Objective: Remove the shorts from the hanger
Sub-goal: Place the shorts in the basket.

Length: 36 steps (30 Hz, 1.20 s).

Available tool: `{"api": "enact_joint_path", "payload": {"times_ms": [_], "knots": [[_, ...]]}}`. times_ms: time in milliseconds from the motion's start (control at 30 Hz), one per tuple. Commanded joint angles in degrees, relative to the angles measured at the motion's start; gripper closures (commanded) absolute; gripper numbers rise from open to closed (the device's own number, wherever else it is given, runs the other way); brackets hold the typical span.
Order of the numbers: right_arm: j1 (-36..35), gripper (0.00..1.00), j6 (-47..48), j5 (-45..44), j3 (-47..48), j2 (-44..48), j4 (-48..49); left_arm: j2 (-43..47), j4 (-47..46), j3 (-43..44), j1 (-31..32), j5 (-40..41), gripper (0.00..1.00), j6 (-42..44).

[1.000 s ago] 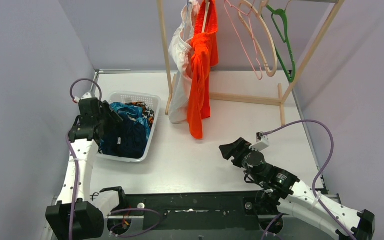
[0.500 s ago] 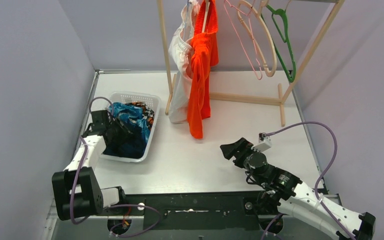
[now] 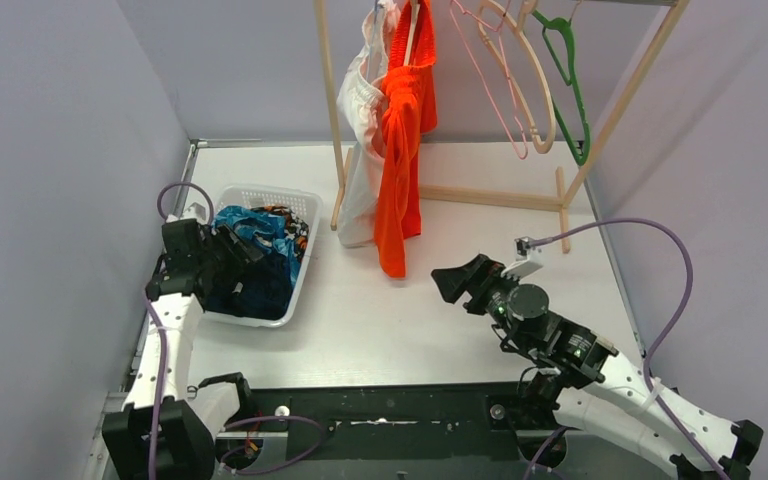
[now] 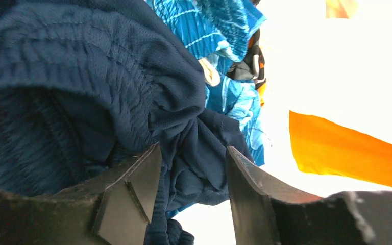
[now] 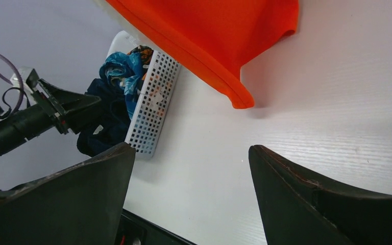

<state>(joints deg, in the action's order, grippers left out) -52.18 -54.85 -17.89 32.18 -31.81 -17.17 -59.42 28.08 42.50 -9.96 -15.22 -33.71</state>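
— Where are the shorts?
— Orange shorts (image 3: 400,130) and white shorts (image 3: 358,110) hang on the rack (image 3: 330,100); navy shorts (image 4: 81,76) lie in the basket (image 3: 295,195).
— End effectors?
— Left end effector (image 4: 193,150) straddles navy fabric, can't tell if it's gripping; right end effector (image 5: 191,149) released above the tabletop (image 3: 380,320).

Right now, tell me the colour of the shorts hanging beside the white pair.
Bright orange shorts, clearest in the top external view.
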Motion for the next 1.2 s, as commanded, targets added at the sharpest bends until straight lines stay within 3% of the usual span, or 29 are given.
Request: {"api": "enact_joint_path", "payload": {"times_ms": [0, 133, 400, 533, 633, 700, 800, 900, 1000, 1167], "knots": [[-0.2, 0.16, 4.2, 0.8, 6.8, -7.0, -0.6, 5.6, 2.4, 2.7, -0.4, 3.7, 0.49, 5.8], [-0.5, 0.17, 5.2, -2.4, 12.0, -12.7, -4.1, 8.5, 1.8, 1.1, -0.4, 3.8, 0.36, 5.9], [-6.3, 0.17, 12.3, -18.1, 25.9, -23.9, -11.2, 9.6, -0.6, 0.9, -0.2, 1.9, 0.24, 6.5], [-9.6, 0.12, 17.1, -28.7, 35.2, -30.6, -16.9, 9.9, -2.4, -0.4, -0.1, 2.9, 0.22, 2.5], [-9.8, 0.05, 22.5, -30.9, 40.6, -34.1, -16.4, 10.1, -4.2, -1.2, -0.2, 2.5, 0.21, 1.4], [-9.6, 0.01, 28.6, -29.9, 42.4, -35.0, -12.2, 10.1, -4.7, -1.3, -0.2, 2.2, 0.2, 1.2], [-5.5, 0.02, 33.2, -24.2, 45.6, -36.1, -8.1, 10.3, -4.5, -1.2, -0.2, 2.0, 0.2, 1.4], [1.2, 0.02, 33.4, -14.1, 51.2, -38.7, -7.7, 10.6, -4.4, -1.0, -0.2, 1.9, 0.2, 1.8], [1.9, 0.02, 34.9, -12.0, 56.4, -41.9, -8.1, 10.7, -4.3, -0.9, -0.3, 2.1, 0.2, 2.1], [5.5, 0.04, 31.3, -0.1, 61.8, -45.5, -6.3, 10.4, -4.7, -1.2, -0.3, 1.8, 0.2, 1.8]]}}
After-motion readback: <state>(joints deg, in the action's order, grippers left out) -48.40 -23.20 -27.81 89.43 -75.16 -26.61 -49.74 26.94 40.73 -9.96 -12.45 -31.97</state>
